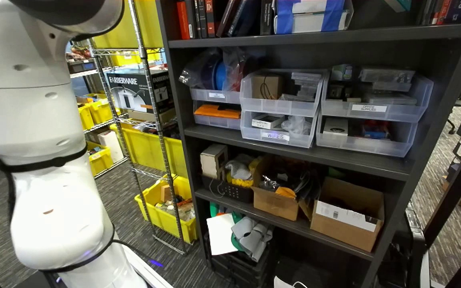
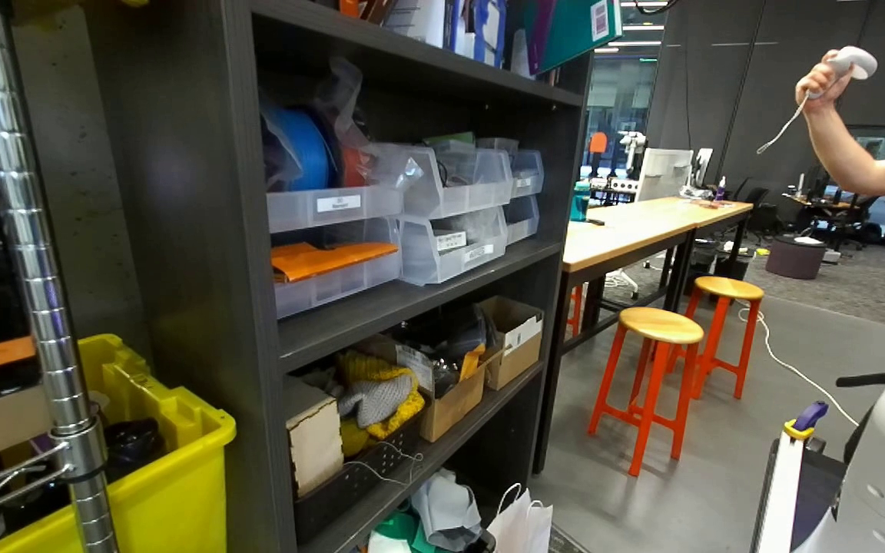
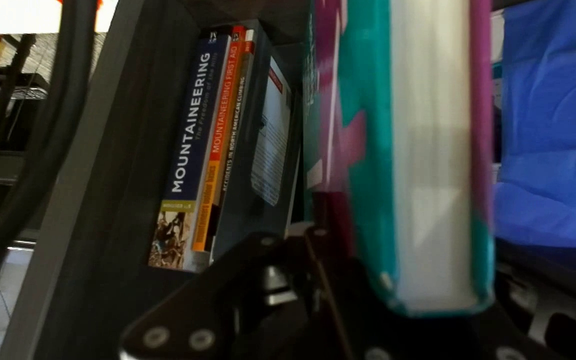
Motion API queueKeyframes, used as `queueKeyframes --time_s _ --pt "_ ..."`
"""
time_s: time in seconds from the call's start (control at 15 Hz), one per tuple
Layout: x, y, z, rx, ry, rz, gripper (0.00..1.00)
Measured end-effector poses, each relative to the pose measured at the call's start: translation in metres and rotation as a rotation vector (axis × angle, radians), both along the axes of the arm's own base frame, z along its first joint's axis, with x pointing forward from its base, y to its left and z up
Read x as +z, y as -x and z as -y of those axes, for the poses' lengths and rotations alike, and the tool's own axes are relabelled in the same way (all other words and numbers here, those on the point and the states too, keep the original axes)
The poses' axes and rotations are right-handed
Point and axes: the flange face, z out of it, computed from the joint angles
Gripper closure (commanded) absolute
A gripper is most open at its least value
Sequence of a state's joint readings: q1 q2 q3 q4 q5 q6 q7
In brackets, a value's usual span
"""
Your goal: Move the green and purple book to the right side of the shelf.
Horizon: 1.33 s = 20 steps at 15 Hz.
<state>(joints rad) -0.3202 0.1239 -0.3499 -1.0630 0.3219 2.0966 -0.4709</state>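
Note:
The green and purple book (image 3: 433,200) is between the jaws of my gripper (image 3: 408,250) in the wrist view, which looks upside down. The fingers lie on both covers and appear shut on it. In an exterior view the book (image 2: 577,34) is tilted and sticks out past the front of the upper board of the shelf (image 2: 235,230). In an exterior view only its lower corner (image 1: 400,4) shows, at the top edge, towards the right end of the shelf (image 1: 314,38). The gripper is out of view in both exterior views.
A blue-taped white box (image 1: 312,20) stands on the board on one side of the book. Mountaineering books (image 3: 193,120) stand at the shelf's side wall (image 3: 113,150) on its other side. Plastic bins (image 1: 280,100) fill the board below. A black cable (image 3: 63,125) crosses the wrist view.

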Motion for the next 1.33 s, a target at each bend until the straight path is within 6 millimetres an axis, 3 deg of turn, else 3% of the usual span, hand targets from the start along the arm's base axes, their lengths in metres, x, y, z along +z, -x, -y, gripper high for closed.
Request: queueKeyframes --time_s 0.67,1.07,1.33 --pt "-0.008 -0.05 -0.006 0.127 0.038 -0.014 0.94" --pt "-0.015 -0.081 -0.023 0.225 0.082 -0.018 0.94" --pt "-0.014 -0.091 -0.031 0.259 0.112 -0.003 0.94"
